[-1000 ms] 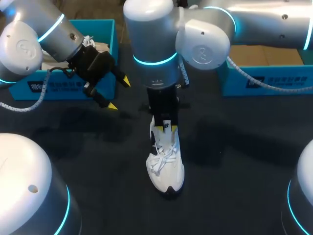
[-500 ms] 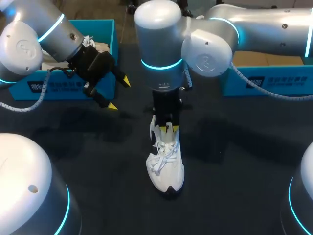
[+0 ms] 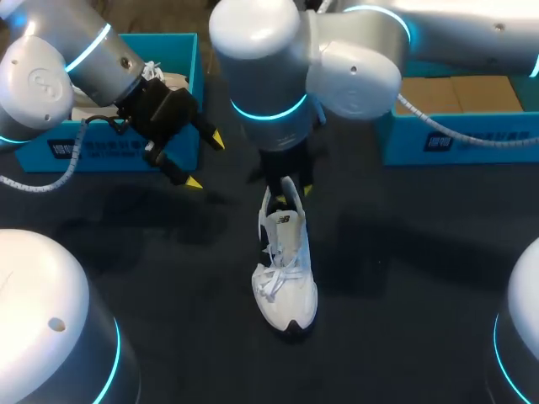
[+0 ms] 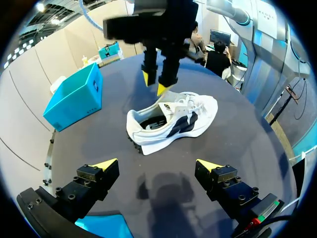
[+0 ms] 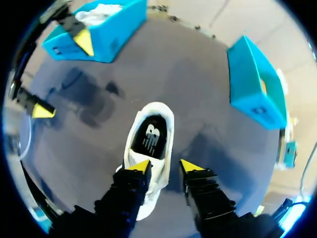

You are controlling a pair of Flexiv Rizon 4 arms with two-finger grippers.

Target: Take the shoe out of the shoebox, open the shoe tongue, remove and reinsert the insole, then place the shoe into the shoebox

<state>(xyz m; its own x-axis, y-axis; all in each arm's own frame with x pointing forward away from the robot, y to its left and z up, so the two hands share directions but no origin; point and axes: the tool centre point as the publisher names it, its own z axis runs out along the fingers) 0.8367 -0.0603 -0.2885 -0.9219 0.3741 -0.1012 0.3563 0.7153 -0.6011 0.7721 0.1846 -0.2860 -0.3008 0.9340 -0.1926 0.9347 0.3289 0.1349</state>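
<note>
A white shoe (image 3: 285,273) with a dark sole stands upright on the dark table, toe toward the near edge. Its tongue (image 3: 284,220) stands raised, and the dark insole (image 5: 151,136) shows in the opening. My right gripper (image 3: 287,194) hangs just above the heel end, open, with nothing between its fingers; in the right wrist view (image 5: 165,166) its tips straddle the shoe's (image 5: 148,148) side from above. My left gripper (image 3: 205,162) stays open in front of the left teal shoebox (image 3: 109,153), well apart from the shoe (image 4: 173,121).
The left shoebox (image 5: 106,37) holds white contents (image 3: 160,77). A second teal box (image 3: 459,139) with a brown inside sits at the far right, also seen as the box (image 4: 74,98) beyond the shoe. Bare table surrounds the shoe.
My right gripper let go of the shoe's tongue, opened wider and drew back up toward the heel. The tongue now stands raised. The left arm has not moved.
</note>
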